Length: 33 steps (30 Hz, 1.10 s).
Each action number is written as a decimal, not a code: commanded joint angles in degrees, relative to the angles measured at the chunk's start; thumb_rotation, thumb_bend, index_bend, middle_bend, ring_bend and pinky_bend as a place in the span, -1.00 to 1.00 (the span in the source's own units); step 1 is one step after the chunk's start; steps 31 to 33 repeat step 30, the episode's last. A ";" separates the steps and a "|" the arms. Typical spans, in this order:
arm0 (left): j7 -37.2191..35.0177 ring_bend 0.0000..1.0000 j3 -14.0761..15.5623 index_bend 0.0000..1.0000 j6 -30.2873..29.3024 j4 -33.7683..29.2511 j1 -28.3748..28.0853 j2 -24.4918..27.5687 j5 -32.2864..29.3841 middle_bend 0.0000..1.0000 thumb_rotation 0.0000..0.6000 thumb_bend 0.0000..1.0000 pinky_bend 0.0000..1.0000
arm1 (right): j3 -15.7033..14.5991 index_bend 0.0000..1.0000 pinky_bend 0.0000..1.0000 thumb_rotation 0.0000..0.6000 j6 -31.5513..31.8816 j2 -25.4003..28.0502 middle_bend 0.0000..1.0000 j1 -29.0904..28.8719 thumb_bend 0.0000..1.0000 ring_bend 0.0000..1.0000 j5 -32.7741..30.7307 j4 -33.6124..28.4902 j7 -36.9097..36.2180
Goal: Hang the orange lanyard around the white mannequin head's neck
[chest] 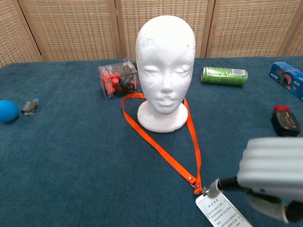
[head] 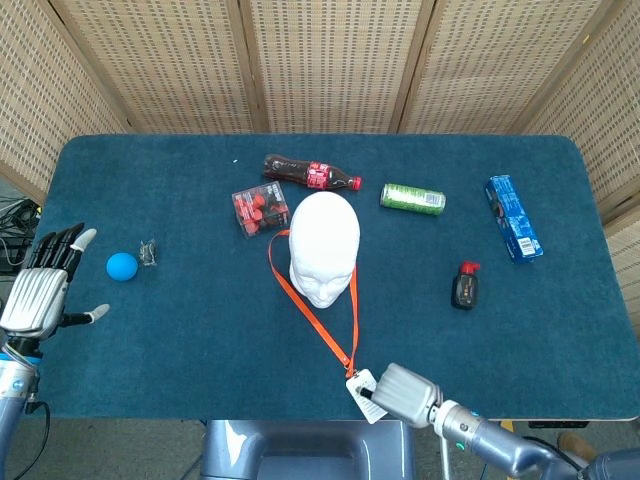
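The white mannequin head [head: 325,247] [chest: 165,71] stands upright mid-table. The orange lanyard [head: 318,320] [chest: 165,152] loops around its neck and runs taut toward the table's front edge. At the strap's end hangs a white badge card [head: 361,393] [chest: 221,213]. My right hand [head: 406,395] [chest: 273,171] pinches the card near the front edge. My left hand [head: 38,287] hovers open at the far left, fingers spread, beside a blue ball [head: 121,265] [chest: 8,111].
Behind the head lie a clear box of red items [head: 260,209] [chest: 118,78], a cola bottle [head: 311,173] and a green can [head: 412,198] [chest: 224,75]. To the right are a blue box [head: 513,217] [chest: 287,78] and a small black-and-red device [head: 465,285] [chest: 285,121]. A small clip [head: 149,252] lies by the ball.
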<state>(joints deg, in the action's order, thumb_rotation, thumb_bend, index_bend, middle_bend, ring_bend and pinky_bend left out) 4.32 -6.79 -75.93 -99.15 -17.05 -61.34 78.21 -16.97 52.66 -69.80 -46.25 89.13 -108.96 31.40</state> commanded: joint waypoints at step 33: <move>-4.57 -1.00 3.78 -1.00 -8.05 3.47 7.27 0.51 5.12 -1.00 1.00 -1.00 -1.00 | 12.28 -1.00 -1.00 1.00 36.44 9.03 -1.00 29.47 -1.00 -1.00 -4.57 23.74 -38.40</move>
